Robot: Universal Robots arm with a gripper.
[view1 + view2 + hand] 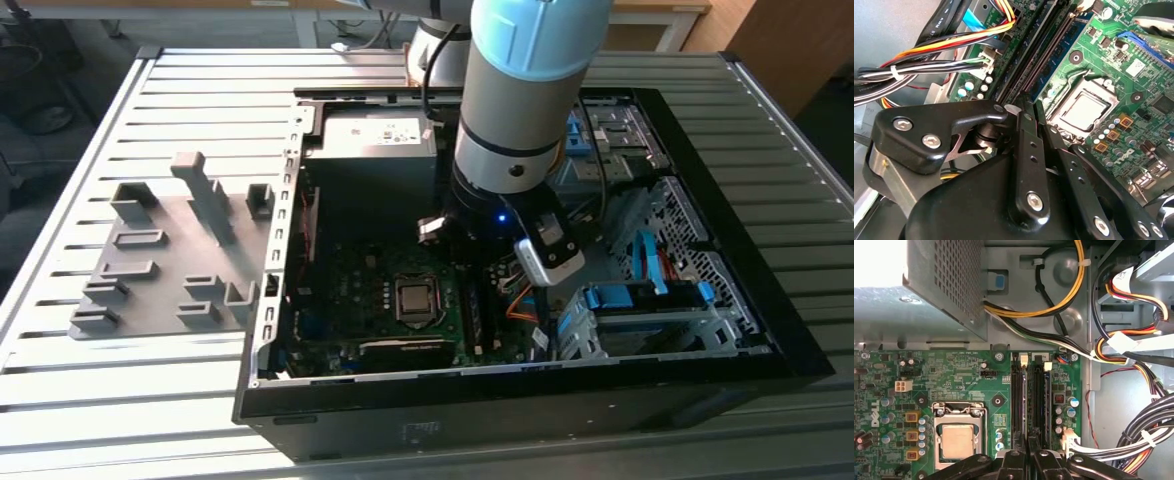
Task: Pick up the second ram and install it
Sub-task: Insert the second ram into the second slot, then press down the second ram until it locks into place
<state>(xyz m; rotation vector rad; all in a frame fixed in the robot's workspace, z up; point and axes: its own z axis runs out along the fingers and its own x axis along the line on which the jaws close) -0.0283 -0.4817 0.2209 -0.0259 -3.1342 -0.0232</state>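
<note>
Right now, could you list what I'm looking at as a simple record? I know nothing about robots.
setting: open computer case lying on a slatted metal table
robot arm: reaching down into the case
gripper: low over the memory slots, next to the processor socket
second ram: cannot tell whether it is held or already seated
grey holder: on the table, at the exterior view's left of the case
cables: bundled beside the motherboard
</note>
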